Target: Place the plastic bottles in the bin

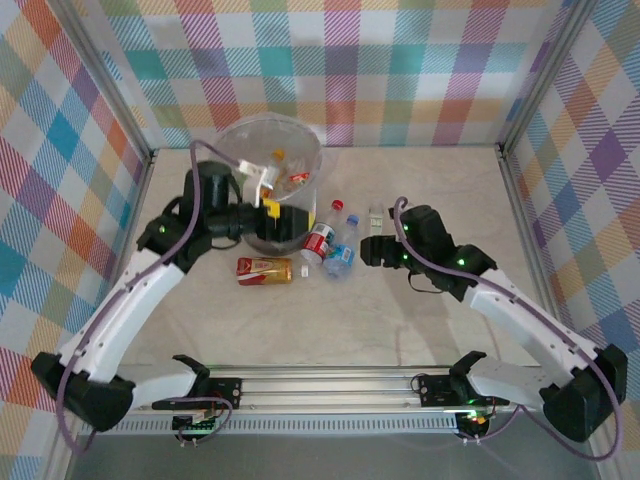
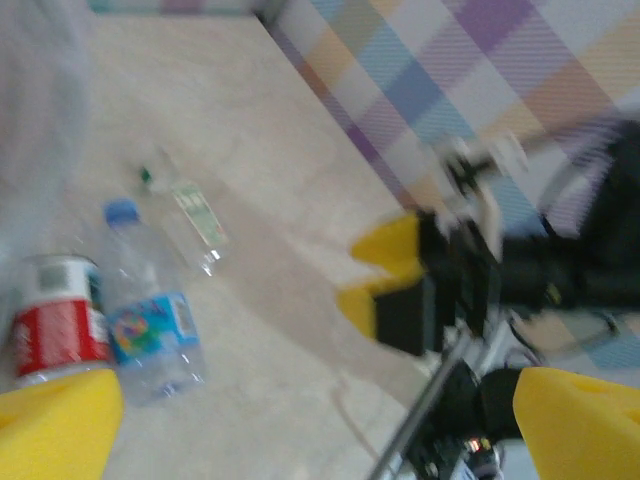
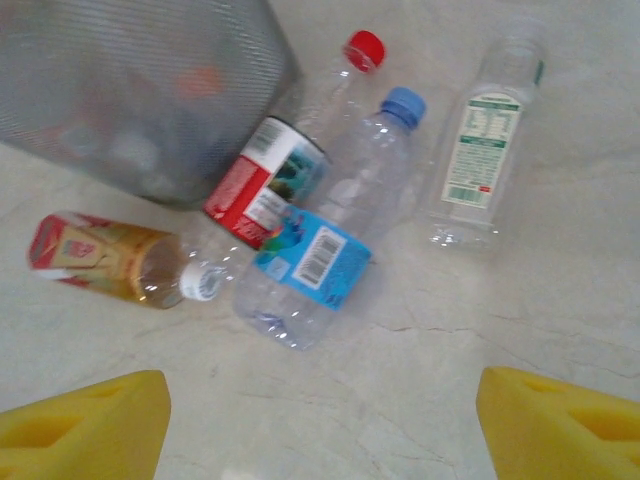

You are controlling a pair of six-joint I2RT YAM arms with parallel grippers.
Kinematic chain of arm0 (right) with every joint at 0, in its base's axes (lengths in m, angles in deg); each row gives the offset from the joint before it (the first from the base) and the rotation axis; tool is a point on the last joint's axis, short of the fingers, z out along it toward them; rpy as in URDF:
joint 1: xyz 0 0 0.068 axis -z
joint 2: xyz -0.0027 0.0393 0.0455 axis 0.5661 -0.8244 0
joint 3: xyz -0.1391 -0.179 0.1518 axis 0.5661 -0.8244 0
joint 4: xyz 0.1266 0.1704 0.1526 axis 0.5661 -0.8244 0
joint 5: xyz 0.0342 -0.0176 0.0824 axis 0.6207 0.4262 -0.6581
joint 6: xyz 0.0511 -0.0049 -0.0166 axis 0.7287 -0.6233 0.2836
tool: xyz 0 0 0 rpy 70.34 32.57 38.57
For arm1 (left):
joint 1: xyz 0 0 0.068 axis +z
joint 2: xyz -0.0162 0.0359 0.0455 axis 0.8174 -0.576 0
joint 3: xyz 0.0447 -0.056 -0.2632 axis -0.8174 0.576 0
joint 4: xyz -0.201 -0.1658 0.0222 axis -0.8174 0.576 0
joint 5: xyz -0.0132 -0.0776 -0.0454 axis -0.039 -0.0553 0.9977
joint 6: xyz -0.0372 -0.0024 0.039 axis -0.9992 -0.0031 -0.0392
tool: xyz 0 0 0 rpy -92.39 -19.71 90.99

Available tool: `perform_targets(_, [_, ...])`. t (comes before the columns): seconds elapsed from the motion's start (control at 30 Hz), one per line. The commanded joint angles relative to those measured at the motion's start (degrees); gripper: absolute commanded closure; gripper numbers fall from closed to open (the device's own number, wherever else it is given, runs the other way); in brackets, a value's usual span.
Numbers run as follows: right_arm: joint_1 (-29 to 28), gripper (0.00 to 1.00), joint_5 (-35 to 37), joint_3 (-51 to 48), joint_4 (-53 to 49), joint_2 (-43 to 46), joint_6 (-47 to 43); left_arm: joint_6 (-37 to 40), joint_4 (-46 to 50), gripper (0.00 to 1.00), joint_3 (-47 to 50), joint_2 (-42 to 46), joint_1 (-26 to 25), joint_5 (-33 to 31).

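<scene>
The bin (image 1: 300,150) stands at the back left of the table with several bottles inside it. My left gripper (image 1: 268,195) hangs open and empty at its front rim, its yellow pads (image 2: 55,425) wide apart. In front of the bin lie a red-label bottle (image 1: 320,240), a blue-label bottle (image 1: 340,256), a clear green-capped bottle (image 1: 376,215) and an orange-label bottle (image 1: 265,270). My right gripper (image 1: 368,250) is open just right of the blue-label bottle (image 3: 325,235), nothing between its pads (image 3: 85,425). The red-label bottle (image 3: 270,185) leans against the bin (image 3: 150,90).
Checked walls close the table in at the back and on both sides. A metal rail (image 1: 330,385) runs along the near edge between the arm bases. Bare tabletop (image 1: 450,190) lies to the right of the bottles and in front of them.
</scene>
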Motion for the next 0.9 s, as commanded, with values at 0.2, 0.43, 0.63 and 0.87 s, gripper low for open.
perform_targets(0.2, [4.5,0.21,2.8,5.3,-0.7,-12.3,1.4,-10.6,-18.6,0.0,20.4,15.0,-6.4,-3.8])
perform_targets(0.43, [5.6,0.22,4.3,8.1,1.6,-20.9,2.7,-11.1,-19.8,0.0,24.8,17.8,-8.3,-4.8])
perform_targets(0.63, [6.6,0.25,4.3,10.4,3.9,-27.6,3.6,-8.7,-17.2,0.0,24.9,17.9,-9.8,-5.0])
perform_targets(0.87, [7.7,0.24,4.4,12.3,5.6,-34.2,4.8,-7.6,-17.5,0.0,24.8,18.6,-10.3,-3.7])
